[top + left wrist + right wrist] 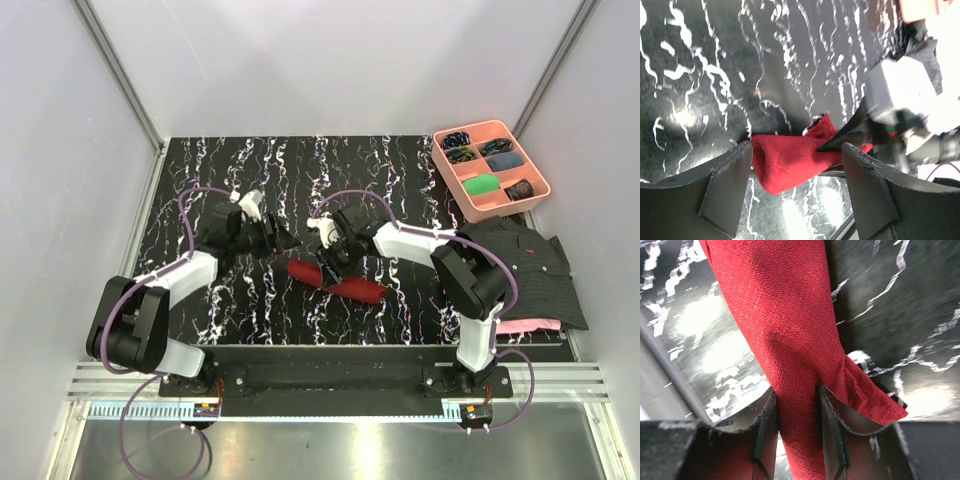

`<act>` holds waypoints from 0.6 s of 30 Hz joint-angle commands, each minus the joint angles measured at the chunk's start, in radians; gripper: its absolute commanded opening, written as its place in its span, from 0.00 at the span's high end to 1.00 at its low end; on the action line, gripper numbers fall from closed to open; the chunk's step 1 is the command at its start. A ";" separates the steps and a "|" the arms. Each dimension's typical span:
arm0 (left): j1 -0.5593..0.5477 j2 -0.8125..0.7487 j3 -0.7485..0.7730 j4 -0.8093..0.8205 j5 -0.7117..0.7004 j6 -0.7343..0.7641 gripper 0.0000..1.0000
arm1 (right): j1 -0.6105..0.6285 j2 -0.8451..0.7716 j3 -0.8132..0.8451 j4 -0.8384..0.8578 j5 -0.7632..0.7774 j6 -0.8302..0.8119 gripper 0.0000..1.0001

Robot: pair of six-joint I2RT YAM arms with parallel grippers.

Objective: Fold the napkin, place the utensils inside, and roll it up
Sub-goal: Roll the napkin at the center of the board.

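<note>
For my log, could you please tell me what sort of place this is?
Probably a robot test cell in a lab: white wall panels on metal framing, a black marbled tabletop, with a left arm and right arm bolted to a rail at its near edge.

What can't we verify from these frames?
- The utensils: not visible in any view; the rolled napkin would hide them if inside.
- Roll beyond the right gripper: right wrist view, cut off by the bottom edge.
- Tray contents: top view, too small to identify.
- Pink cloth: top view, mostly under the shirt.
</note>
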 commanded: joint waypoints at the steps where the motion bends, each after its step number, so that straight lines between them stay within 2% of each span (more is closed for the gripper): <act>1: 0.003 -0.008 -0.064 0.083 0.035 0.018 0.25 | -0.040 0.028 0.060 -0.059 -0.224 0.051 0.61; 9: -0.017 0.031 -0.093 0.186 0.131 -0.002 0.28 | -0.118 0.106 0.099 -0.064 -0.304 0.054 0.61; 18: -0.090 0.154 -0.040 0.232 0.115 0.012 0.32 | -0.178 0.168 0.122 -0.067 -0.406 0.042 0.61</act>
